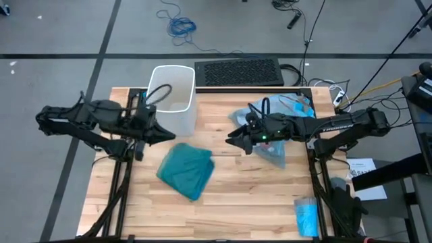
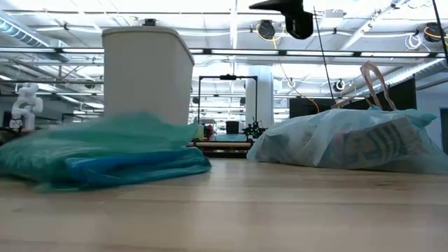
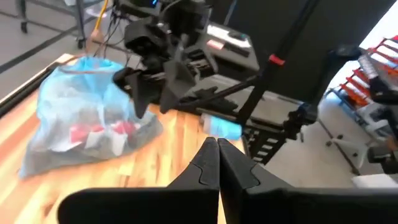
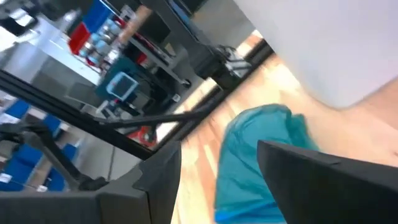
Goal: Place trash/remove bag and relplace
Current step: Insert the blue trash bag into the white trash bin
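Right gripper (image 1: 233,138), fingers apart, just right of the teal bag (image 1: 187,170); left gripper (image 1: 170,135) pinched together, empty; a shallow pinch may slip off slick folds

4 cameras cover the scene. The high view looks straight down on the whole worktop (image 1: 223,202) and both arms. The low view sits at worktop height, very near the teal bag (image 2: 105,157), facing level across to the room beyond. The left wrist view faces across toward the filled pale blue bag (image 3: 87,124) and the right arm. The right wrist view faces back toward the teal bag and white bin (image 4: 336,43).
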Tool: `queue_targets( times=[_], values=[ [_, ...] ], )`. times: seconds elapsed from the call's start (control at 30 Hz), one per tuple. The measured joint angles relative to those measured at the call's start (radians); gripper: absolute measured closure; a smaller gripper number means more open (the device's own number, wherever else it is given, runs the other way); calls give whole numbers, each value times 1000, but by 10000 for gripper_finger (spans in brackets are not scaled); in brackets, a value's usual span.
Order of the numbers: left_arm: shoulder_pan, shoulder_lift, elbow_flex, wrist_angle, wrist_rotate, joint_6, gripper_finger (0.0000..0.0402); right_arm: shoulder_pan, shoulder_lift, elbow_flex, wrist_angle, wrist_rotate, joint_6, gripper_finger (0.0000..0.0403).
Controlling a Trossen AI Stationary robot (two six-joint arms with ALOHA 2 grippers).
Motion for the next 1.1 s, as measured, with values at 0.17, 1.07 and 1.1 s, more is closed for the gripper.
queue_targets(
  times=[0.17,1.07,1.1],
  values=[
    [1,51,0,-132,-3,-40,402,0,86,-1,-125,-8,8,200],
    [114,468,-1,-257,331,92,187,-5,212,-311,434,-93,217,200],
    [116,451,-1,-257,333,84,185,-6,221,-334,462,-89,242,200]
  ],
)
